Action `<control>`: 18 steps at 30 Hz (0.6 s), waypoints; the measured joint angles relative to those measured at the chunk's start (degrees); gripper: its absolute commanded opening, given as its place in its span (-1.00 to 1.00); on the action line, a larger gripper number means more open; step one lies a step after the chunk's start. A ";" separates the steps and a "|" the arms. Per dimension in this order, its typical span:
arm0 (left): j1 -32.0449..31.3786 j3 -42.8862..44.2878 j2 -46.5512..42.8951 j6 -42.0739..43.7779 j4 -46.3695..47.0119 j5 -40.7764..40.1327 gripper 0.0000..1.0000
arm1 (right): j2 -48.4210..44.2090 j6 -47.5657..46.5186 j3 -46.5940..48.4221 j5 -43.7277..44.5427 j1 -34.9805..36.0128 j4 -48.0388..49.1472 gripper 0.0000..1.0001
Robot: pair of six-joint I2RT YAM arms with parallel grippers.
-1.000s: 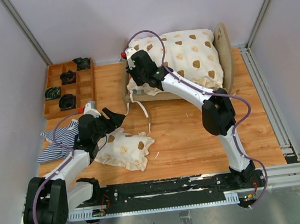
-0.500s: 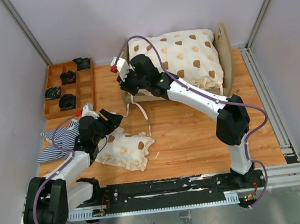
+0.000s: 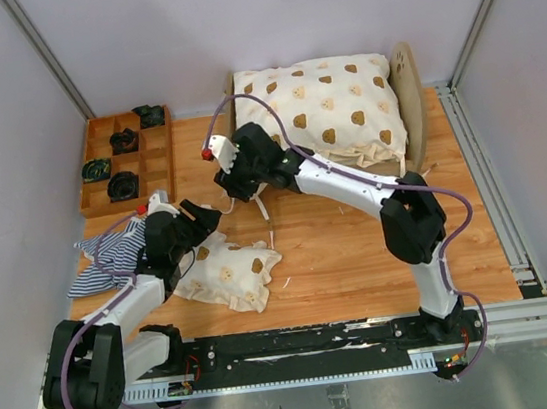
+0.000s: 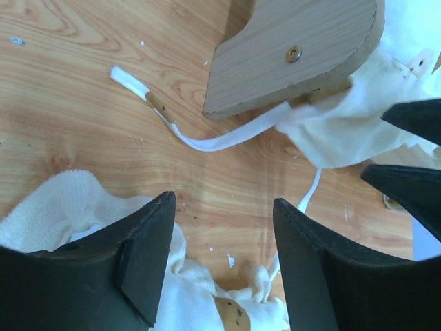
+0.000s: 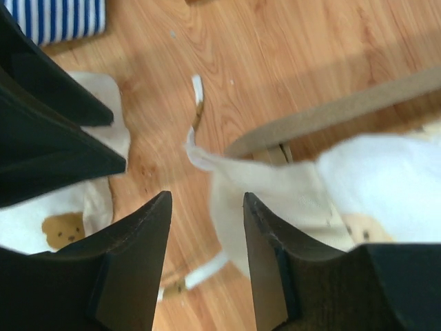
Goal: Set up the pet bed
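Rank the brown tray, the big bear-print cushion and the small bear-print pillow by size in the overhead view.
1. Big bear-print cushion, clearly largest.
2. Brown tray.
3. Small bear-print pillow, somewhat smaller than the tray, though one corner is covered.

In the top external view we look down from above and behind the arm bases, taking in the whole table (image 3: 359, 244) and both arms; in the left wrist view we sit close over the wood, facing past the left gripper (image 4: 224, 203) toward the foot corner of the pet bed (image 4: 296, 48); in the right wrist view we hang as close, facing down past the right gripper (image 5: 207, 200). Both wrist views share that bed corner and the white tie strap (image 4: 220, 141); each catches the other gripper's fingertips at its edge.
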 measured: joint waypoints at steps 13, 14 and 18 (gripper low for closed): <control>-4.83 3.28 -4.11 5.68 -0.66 -2.99 0.31 | -24.61 12.52 -17.44 22.34 -2.34 -1.38 0.08; -5.18 4.02 -3.52 5.97 -0.66 -3.02 0.31 | -25.70 13.64 -18.53 24.13 -3.08 -1.57 0.08; -7.61 6.51 -1.38 7.17 -0.70 -3.52 0.32 | -28.26 16.76 -23.58 31.15 -6.47 -2.82 0.07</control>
